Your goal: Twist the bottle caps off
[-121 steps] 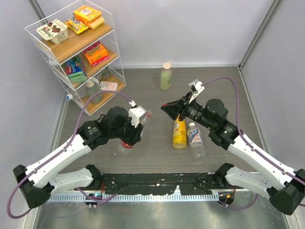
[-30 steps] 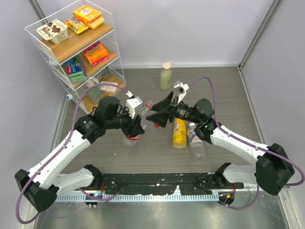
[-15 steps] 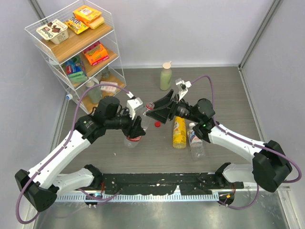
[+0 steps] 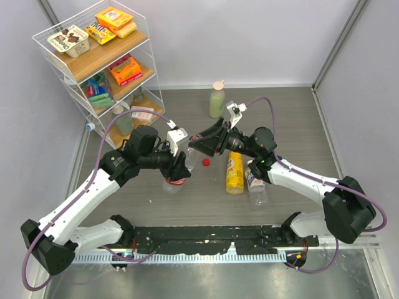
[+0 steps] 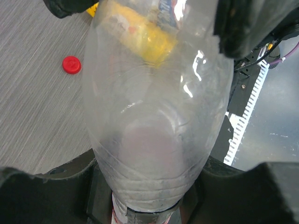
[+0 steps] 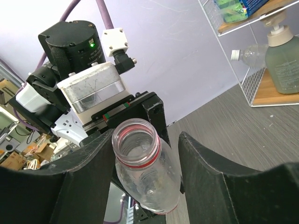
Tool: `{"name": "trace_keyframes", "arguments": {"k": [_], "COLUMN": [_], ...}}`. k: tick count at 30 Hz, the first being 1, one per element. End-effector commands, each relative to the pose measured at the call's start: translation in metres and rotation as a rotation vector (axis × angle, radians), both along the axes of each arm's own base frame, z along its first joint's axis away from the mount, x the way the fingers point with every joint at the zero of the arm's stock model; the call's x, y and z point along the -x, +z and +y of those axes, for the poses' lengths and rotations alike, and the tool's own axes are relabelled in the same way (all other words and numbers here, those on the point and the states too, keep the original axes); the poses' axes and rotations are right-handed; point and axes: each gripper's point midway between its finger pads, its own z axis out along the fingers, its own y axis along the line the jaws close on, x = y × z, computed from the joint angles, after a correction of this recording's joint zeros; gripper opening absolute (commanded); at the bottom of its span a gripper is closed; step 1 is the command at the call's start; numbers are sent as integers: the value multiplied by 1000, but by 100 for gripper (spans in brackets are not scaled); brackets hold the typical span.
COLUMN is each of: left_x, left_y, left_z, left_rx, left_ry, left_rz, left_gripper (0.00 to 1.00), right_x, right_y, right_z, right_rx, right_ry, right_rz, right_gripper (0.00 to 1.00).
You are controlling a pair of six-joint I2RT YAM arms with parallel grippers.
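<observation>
The left end effector [image 4: 179, 167] is clamped on the clear bottle [image 5: 154, 130]. Its uncapped neck points far-right, between the right end effector's [image 6: 145, 140] part-open jaws. The red cap [image 4: 206, 162] lies on the surface [image 4: 187, 205] just nearward, nearer the right arm.

The clear bottle [image 5: 154, 116] is looking like thin see-through plastic, smooth and shining with bright spots, with soft ridges going round it. The red cap [image 5: 71, 65] is looking like smooth plastic, a bit dull. The grey table [image 4: 187, 199] is showing fine wood-like lines and is not shining. The rack [image 4: 78, 93] is looking like thin white wire, and its 3 shelves [image 4: 100, 56] are looking like pale wood. The yellow bottle [image 4: 234, 177] is looking like smooth plastic.
</observation>
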Motion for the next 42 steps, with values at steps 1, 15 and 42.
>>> {"name": "trace_keyframes", "arguments": {"k": [1,15,42], "left_x": [1,-4,-52], "left_y": [2,3,20], "left_z": [-4,1,59], "left_rx": [17,3,-92], "left_ry": [-30,7,420], "left_rz": [-7,-33,-254], "left_gripper": [12,28,99], "right_x": [3,0,-70], "right_y": [41,32,-35], "right_z": [-5,-4,-28], "right_rx": [-104,-68,295], "right_ry": [-8,-19,-426], "right_rz": [-93,-80,-129], "right_gripper": [59,2,2]}}
